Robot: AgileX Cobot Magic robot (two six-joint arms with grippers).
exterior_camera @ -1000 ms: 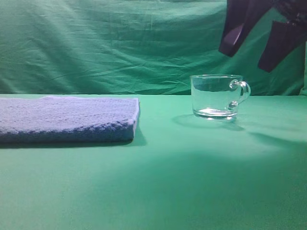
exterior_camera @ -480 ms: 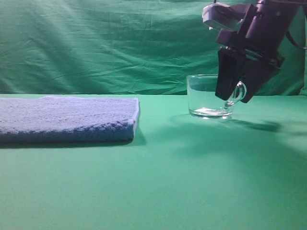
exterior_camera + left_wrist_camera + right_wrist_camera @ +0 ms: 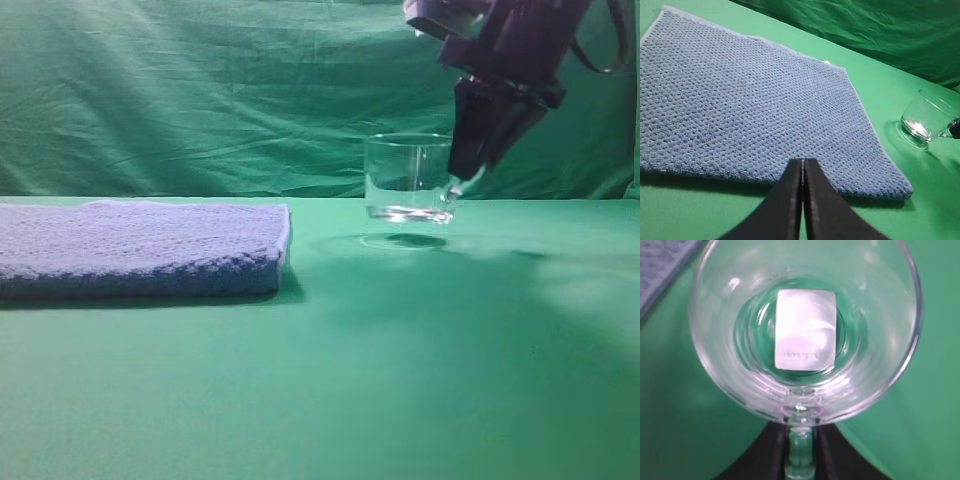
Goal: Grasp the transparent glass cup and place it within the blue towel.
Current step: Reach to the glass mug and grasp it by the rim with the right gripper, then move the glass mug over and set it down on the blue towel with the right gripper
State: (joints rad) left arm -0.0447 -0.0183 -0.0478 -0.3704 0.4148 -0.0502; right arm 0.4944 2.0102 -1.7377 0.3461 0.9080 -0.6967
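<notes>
Right gripper is pinched on the handle of the transparent glass cup; the wrist view shows a dark finger on each side of the loop, with the mug's mouth facing the camera. In the high view the cup hangs clear of the green table, with a visible gap and its shadow on the cloth underneath. It looks roughly upright there, perhaps slightly tipped toward the handle side. It appears empty, with a white label on the base.

Blue towel lies flat on the left of the table, well apart from the cup, with bare green cloth between. Nothing is on it. Left gripper has its fingers pressed together and holds nothing, hovering at the towel's near edge in its own view.

Step, as I read it: grasp done, lift underway, transport leftward just started.

Next move calls for:
- enough height to clear the towel's raised right edge
- travel left across the gap until the base is well inside the towel, not on the border
- a gentle, level set-down, since the terry is soft and the cup could rock
- letting go only once the base is seated.

The handle-only grip is off-centre, so the cup may swing or twist, and slow motion is the safe call. Left gripper is close to the drop zone, so the drop should stay clear of it.
</notes>
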